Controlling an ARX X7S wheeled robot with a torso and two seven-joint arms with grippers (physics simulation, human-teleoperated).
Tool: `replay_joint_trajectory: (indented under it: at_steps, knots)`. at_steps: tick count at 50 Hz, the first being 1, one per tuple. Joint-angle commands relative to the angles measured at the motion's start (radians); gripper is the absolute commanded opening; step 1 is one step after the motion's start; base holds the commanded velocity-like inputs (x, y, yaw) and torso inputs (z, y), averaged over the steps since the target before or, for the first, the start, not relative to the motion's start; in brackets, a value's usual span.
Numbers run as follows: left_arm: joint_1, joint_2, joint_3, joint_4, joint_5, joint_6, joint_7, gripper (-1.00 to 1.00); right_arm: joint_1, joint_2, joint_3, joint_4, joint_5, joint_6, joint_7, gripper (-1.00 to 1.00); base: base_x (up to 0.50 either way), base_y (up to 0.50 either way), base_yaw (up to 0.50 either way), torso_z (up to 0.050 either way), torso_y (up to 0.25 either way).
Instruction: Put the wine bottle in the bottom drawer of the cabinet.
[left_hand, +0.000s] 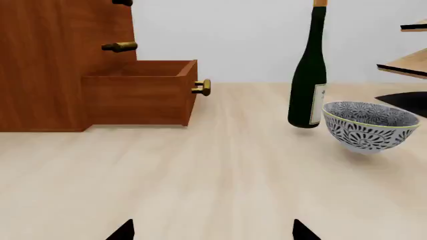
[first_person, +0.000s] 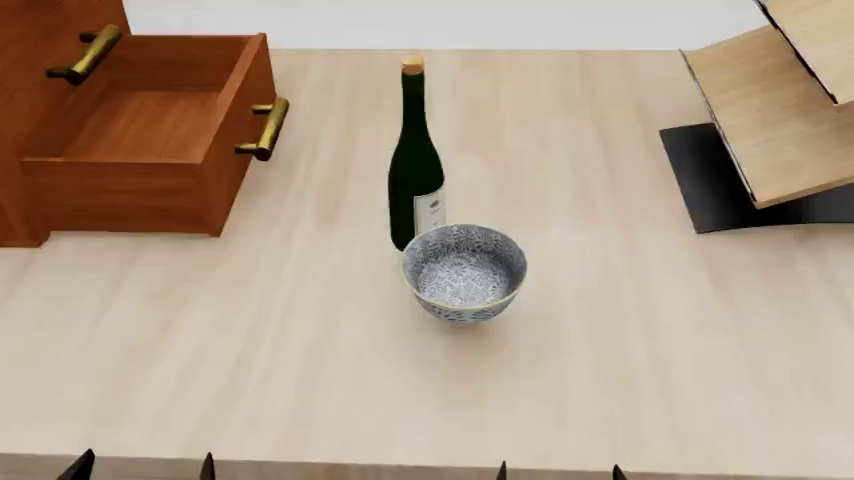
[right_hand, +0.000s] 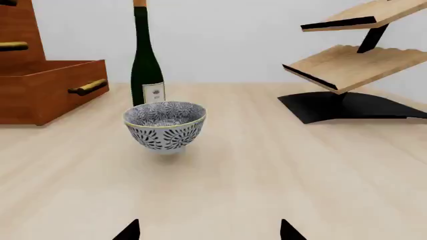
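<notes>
Cabinet (first_person: 40, 120) at far left of surface (first_person: 267, 360); bottom drawer (first_person: 147, 130) pulled open, nothing in it. Wine bottle (first_person: 415, 170) upright, well apart from the cabinet, bowl (first_person: 465, 271) just in front of it, possibly touching. Left gripper (left_hand: 212, 231) and right gripper (right_hand: 208, 231) spread, holding nothing, both back from the bottle. Risks: tall bottle tips if nudged high; a low approach knocks the bowl

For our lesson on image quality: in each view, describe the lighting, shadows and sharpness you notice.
Head view: flat, even light, wine bottle sharp, no glare. Left wrist view: faint shadow under the bowl. Right wrist view: rack crisp, nothing blurred.
</notes>
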Motion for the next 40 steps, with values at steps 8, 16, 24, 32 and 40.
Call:
replay_joint_trajectory:
  at_steps: [8, 16, 24, 32, 40]
  knots:
    - [0.033, -0.034, 0.037, 0.120, -0.059, -0.089, -0.027, 1.00, -0.010, 0.039, -0.037, -0.061, 0.013, 0.054, 0.035, 1.00, 0.00, 0.00, 0.00, 0.000, 0.000]
    - [-0.006, -0.062, 0.050, 0.320, -0.066, -0.290, -0.073, 1.00, 0.009, 0.060, -0.055, -0.200, 0.027, 0.218, 0.056, 1.00, 0.00, 0.00, 0.00, 0.000, 0.000]
    - [-0.076, -0.080, 0.076, 0.453, -0.073, -0.467, -0.092, 1.00, 0.051, 0.078, -0.064, -0.296, 0.024, 0.347, 0.081, 1.00, 0.00, 0.00, 0.00, 0.000, 0.000]
    - [-0.180, -0.090, 0.095, 0.593, -0.084, -0.693, -0.109, 1.00, 0.127, 0.093, -0.077, -0.458, 0.040, 0.563, 0.088, 1.00, 0.00, 0.00, 0.00, 0.000, 0.000]
    - [-0.314, -0.101, 0.111, 0.636, -0.093, -0.852, -0.123, 1.00, 0.224, 0.110, -0.082, -0.542, 0.048, 0.728, 0.097, 1.00, 0.00, 0.00, 0.00, 0.000, 0.000]
